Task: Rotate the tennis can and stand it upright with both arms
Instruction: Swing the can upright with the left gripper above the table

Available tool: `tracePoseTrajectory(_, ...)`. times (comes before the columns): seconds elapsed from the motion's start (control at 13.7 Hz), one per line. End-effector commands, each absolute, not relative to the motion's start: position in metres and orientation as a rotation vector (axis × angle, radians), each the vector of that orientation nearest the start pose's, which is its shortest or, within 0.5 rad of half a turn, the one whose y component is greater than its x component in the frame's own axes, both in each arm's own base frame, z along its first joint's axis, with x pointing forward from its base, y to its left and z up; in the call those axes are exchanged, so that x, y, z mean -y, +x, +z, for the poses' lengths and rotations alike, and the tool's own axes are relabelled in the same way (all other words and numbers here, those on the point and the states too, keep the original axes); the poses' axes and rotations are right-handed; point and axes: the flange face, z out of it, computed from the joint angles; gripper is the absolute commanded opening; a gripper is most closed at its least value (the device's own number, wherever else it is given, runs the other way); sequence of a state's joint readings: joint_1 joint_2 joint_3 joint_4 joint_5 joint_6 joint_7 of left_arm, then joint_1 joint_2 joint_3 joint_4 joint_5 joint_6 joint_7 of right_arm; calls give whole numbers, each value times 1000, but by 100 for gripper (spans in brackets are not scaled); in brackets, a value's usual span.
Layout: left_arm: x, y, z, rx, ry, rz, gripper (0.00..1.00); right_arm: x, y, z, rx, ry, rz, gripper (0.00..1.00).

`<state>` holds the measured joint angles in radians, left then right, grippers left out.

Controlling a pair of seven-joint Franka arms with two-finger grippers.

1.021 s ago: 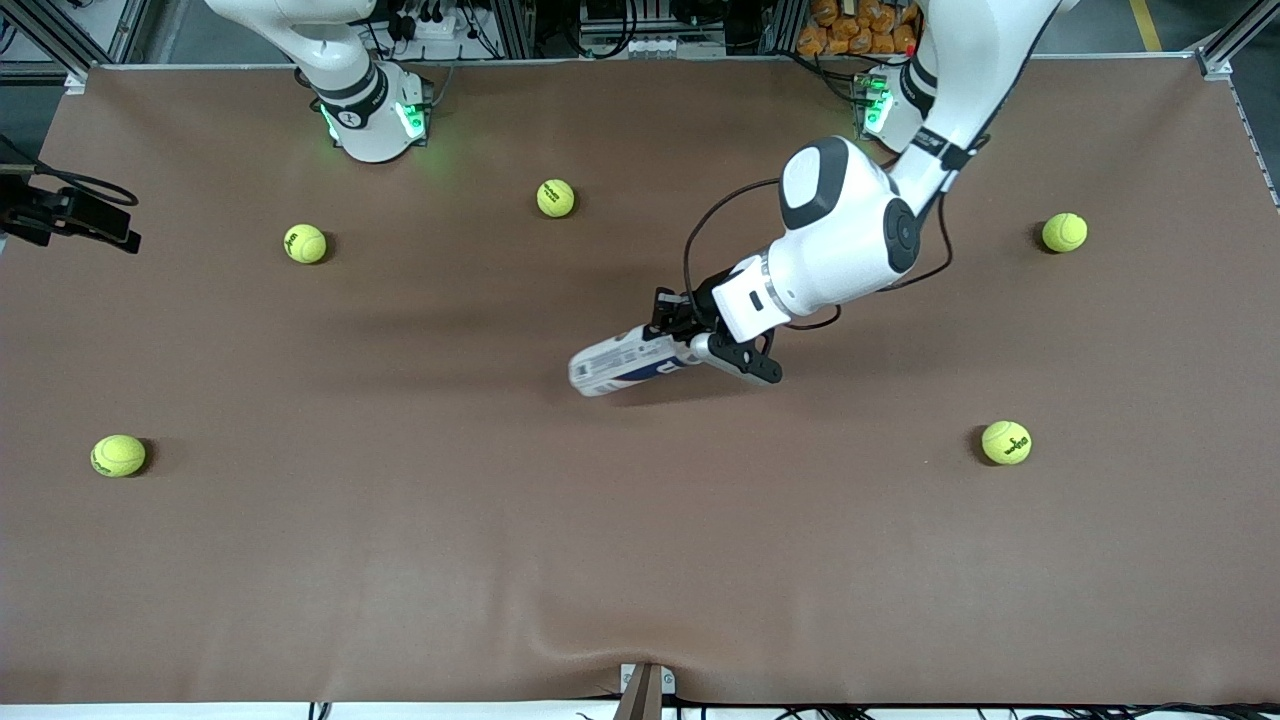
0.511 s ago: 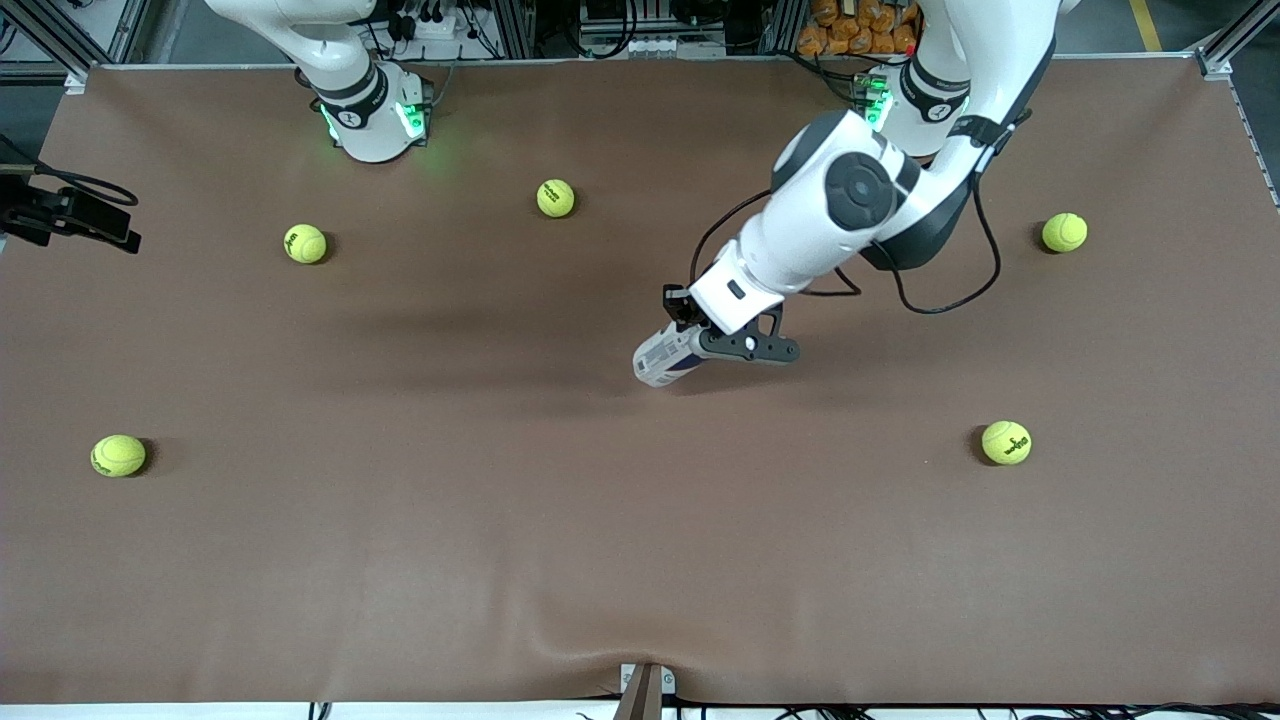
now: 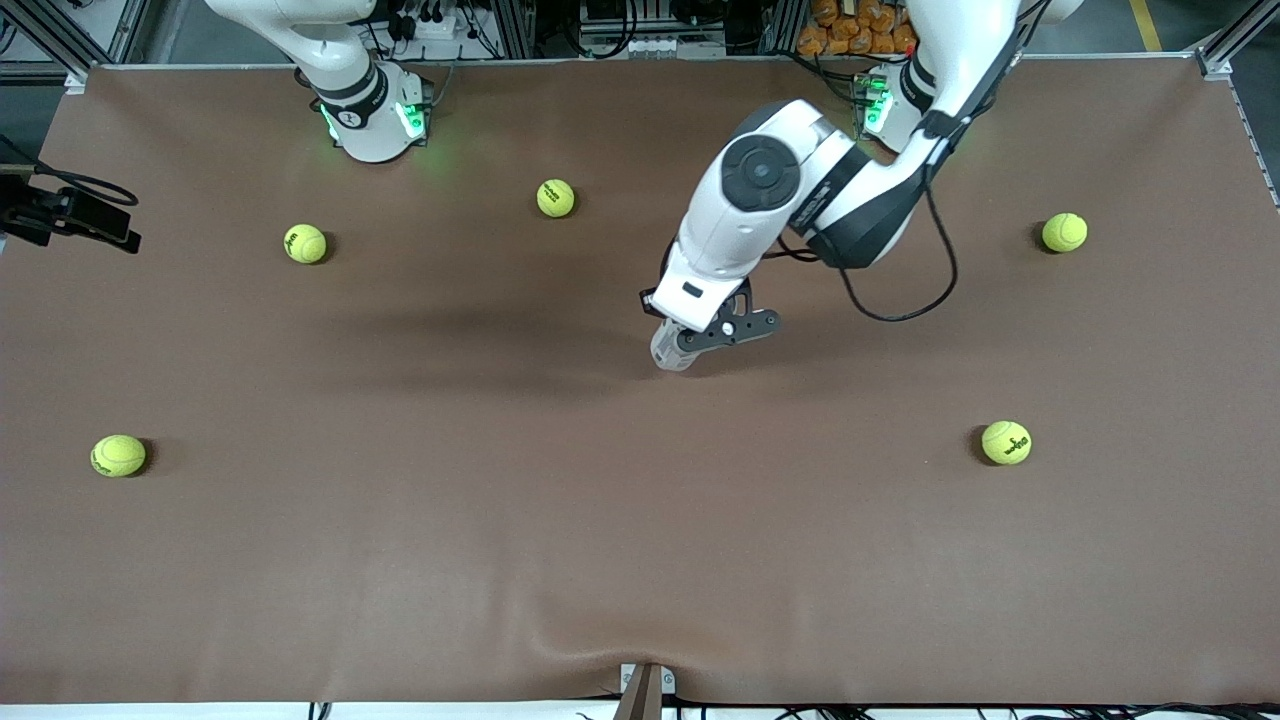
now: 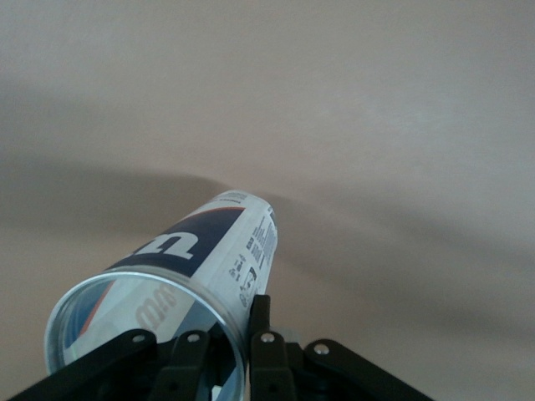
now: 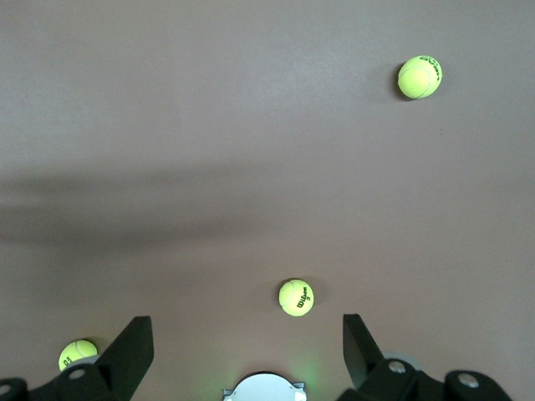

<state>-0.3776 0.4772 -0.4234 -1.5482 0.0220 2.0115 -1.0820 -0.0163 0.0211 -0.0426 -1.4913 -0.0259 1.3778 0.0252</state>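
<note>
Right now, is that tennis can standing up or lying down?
Neither quite: the tennis can is tilted, nearly upright, clamped in the left gripper over the table's middle; only its lower end shows below the gripper.

The tennis can (image 3: 672, 352) is a slim clear cylinder with a white and dark-blue label and a silver metal rim at its open mouth. It hangs over the middle of the bench, clamped near the rim in the left gripper (image 3: 690, 335), nearly upright, mouth upward, its closed end pointing down at the brown surface. In the left wrist view the can (image 4: 196, 267) looks empty.
</note>
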Motion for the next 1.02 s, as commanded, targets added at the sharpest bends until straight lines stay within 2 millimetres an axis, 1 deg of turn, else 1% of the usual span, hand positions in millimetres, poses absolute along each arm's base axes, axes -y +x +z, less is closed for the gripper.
tracePoseTrajectory(0.0,472,513,383,559,-3093,205,0,37,540,636,-125,-3159,210,100)
tracePoseTrajectory(0.15,477,510,368,524,-3020,209,0,38,540,636,-127,-3157,210,100)
tracePoseTrajectory(0.29,479,508,357,503,-2995,215,0,38,540,637,-127,-3157,207,100)
tracePoseTrajectory(0.51,486,506,349,417,-3004,218,0,38,540,635,-127,-3157,212,100)
tracePoseTrajectory(0.58,488,507,349,381,-3012,216,0,38,540,635,-129,-3157,212,100)
tracePoseTrajectory(0.73,490,505,347,351,-3017,217,0,38,540,635,-127,-3157,212,100)
tracePoseTrajectory(0.8,494,503,343,335,-3017,221,0,38,540,635,-129,-3157,212,100)
tracePoseTrajectory(0.95,495,504,343,333,-3025,209,0,38,540,635,-129,-3157,212,100)
